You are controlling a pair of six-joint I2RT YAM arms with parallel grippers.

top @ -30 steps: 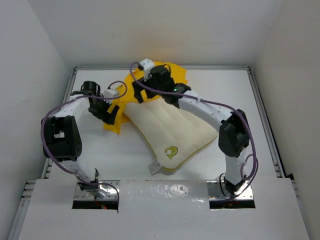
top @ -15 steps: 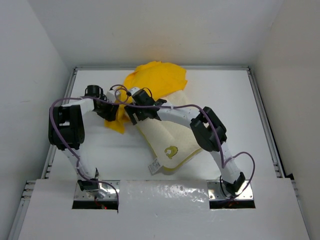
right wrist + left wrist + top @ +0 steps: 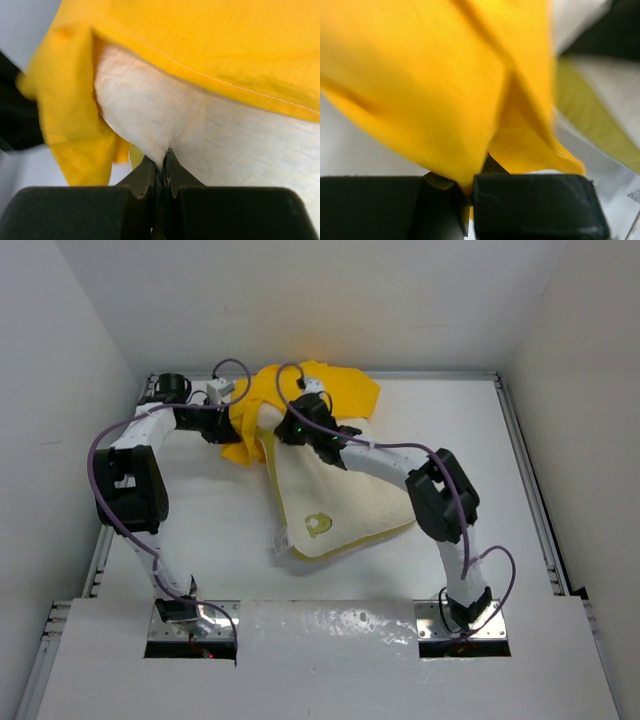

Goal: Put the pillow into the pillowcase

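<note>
Pillow (image 3: 200, 135) inside right end effector (image 3: 164, 161)

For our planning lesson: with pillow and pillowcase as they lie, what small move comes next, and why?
Probably the right fingers should push the pillow end they pinch deeper under the pillowcase hem. The left fingers grip the case's edge, the pillow's end sits just under the hem, and most of the pillow lies outside.

The top view looks down from high behind the near edge over the whole counter (image 3: 205, 535). Both wrist views sit very close (fabric fills them), sharing the pillowcase (image 3: 420, 75) edge by the pillow (image 3: 200, 130).
</note>
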